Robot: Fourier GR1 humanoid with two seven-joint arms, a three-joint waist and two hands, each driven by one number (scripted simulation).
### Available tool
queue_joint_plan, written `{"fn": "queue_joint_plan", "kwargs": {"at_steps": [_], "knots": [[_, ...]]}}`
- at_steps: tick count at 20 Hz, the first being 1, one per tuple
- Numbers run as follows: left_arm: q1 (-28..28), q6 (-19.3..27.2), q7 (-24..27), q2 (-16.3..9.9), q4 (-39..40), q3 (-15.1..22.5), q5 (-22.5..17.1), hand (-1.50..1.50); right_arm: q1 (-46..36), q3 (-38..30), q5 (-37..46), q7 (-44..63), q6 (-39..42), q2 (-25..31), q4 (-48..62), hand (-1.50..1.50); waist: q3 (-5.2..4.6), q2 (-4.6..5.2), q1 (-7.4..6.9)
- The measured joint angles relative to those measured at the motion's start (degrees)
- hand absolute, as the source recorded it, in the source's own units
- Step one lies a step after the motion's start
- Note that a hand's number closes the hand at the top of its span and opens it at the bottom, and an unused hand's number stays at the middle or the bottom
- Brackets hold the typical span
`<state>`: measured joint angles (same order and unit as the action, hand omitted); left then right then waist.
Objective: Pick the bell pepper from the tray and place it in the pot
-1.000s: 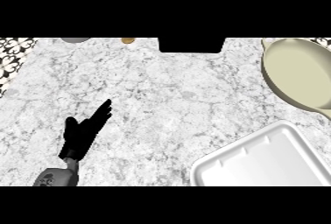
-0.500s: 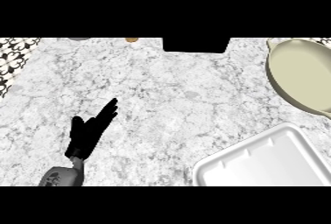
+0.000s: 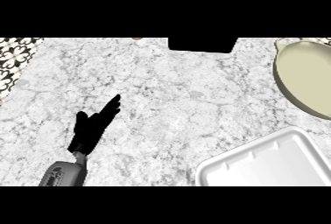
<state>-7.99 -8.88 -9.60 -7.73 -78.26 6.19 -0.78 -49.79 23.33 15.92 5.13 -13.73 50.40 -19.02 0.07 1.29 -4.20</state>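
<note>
Marble table (image 3: pixel 181 100) fills your view, with a patterned strip cut off at its left edge. Your left hand (image 3: pixel 90 129) rests low at the left, fingers straight, holding nothing. Both the white tray (image 3: pixel 271 164) and the cream pot (image 3: pixel 307 76) are clipped by the frame's right side — no bell pepper shows on what you can see.

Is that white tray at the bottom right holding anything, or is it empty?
Empty as far as it shows: the white tray has only bare white inside, no bell pepper; its lower right runs out of view.
</note>
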Motion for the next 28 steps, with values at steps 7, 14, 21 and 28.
{"fn": "queue_joint_plan", "kwargs": {"at_steps": [7, 14, 21, 28], "knots": [[-0.2, -0.2, 0.1, 0.7, -0.2, 0.5, 0.1, 0.00, -4.9, 1.8, 2.3, 8.5, 12.1, -5.4, 9.7, -1.50, 0.09, 0.38, -0.77], [-0.5, 0.2, 0.8, 1.1, 0.5, 0.3, 0.5, 0.00, -8.1, -1.2, 0.2, 9.4, 13.2, -9.9, 13.5, -1.50, 0.23, 0.52, -0.35], [0.4, 0.1, 0.5, 0.9, 0.0, 0.1, 0.3, 0.00, -9.8, -12.7, -10.0, 0.6, -1.1, -10.0, 10.1, -1.50, 0.37, 0.14, 0.72], [1.5, 0.3, 1.3, 0.6, -0.4, -0.2, 0.5, 0.00, -8.9, -24.3, -19.6, -8.0, -13.0, -6.4, 8.8, -1.50, 0.29, 0.01, 1.49]]}}
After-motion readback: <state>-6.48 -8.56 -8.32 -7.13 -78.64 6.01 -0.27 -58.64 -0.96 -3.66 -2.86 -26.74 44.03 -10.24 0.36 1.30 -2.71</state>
